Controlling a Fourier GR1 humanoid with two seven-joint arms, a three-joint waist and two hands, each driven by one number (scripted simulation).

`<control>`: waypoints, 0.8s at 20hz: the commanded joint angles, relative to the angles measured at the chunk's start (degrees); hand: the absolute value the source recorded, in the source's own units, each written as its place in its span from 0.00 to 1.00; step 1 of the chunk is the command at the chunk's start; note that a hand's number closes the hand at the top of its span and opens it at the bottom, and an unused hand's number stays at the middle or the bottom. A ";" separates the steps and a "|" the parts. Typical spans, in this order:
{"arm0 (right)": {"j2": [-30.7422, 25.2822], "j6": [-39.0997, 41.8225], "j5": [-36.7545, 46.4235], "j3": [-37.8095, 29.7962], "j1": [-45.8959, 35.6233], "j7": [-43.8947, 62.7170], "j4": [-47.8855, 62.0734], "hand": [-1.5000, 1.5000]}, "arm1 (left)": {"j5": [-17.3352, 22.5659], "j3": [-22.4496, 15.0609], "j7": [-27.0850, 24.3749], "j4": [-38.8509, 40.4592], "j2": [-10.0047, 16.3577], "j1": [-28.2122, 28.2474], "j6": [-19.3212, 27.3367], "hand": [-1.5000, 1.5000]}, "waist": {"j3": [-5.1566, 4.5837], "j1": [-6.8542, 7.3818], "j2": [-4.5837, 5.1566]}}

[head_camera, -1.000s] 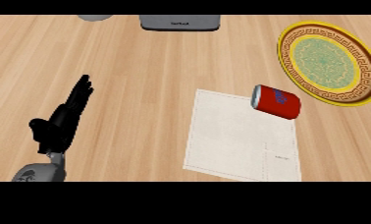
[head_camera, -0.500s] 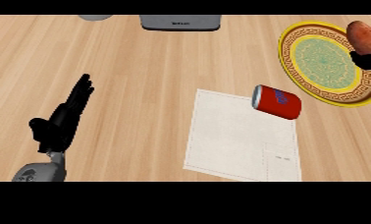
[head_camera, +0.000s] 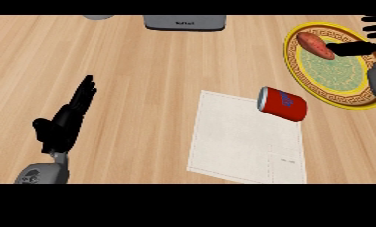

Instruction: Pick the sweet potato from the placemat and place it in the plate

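The reddish-brown sweet potato (head_camera: 315,46) is over the upper left part of the yellow-rimmed, green-centred plate (head_camera: 335,93) at the right. My right hand (head_camera: 354,48) comes in from the right edge, with one black finger against the potato's right end and others showing at the top right corner; most of the hand is out of view. The white placemat (head_camera: 242,141) lies at lower centre with no potato on it. My left hand (head_camera: 64,123) rests open at the lower left, fingers straight and pointing up.
A red can (head_camera: 283,104) lies on its side at the placemat's upper right corner, just left of the plate. A grey appliance (head_camera: 184,22) sits at the top centre, and a grey round object (head_camera: 98,17) shows at the top left.
The sweet potato came in from the right edge with my right hand and has moved left and down over the plate. The left hand, the can and the placemat have not moved.
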 commanded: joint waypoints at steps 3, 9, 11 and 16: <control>2.75 -7.25 -4.13 -4.86 -3.17 -4.98 7.88 0.00 | 0.98 2.01 -0.79 1.46 1.64 -0.34 -2.29 0.50 | 0.01 -0.20 -0.03; -1.53 -5.99 -16.10 -15.29 -2.10 -14.36 3.54 0.00 | 1.35 2.57 0.38 -1.39 2.44 0.61 -2.46 0.50 | 0.06 -0.84 -0.24; -2.64 -1.45 -21.21 -18.73 1.22 -16.90 0.90 0.00 | -0.15 1.13 -1.43 -3.70 0.53 5.85 -0.59 0.50 | 0.04 -1.35 -0.67; -3.64 7.12 -30.52 -25.24 10.91 -25.29 -2.22 0.00 | -0.91 1.28 -0.56 -1.30 -1.45 2.13 1.54 0.50 | -0.02 -2.69 -0.71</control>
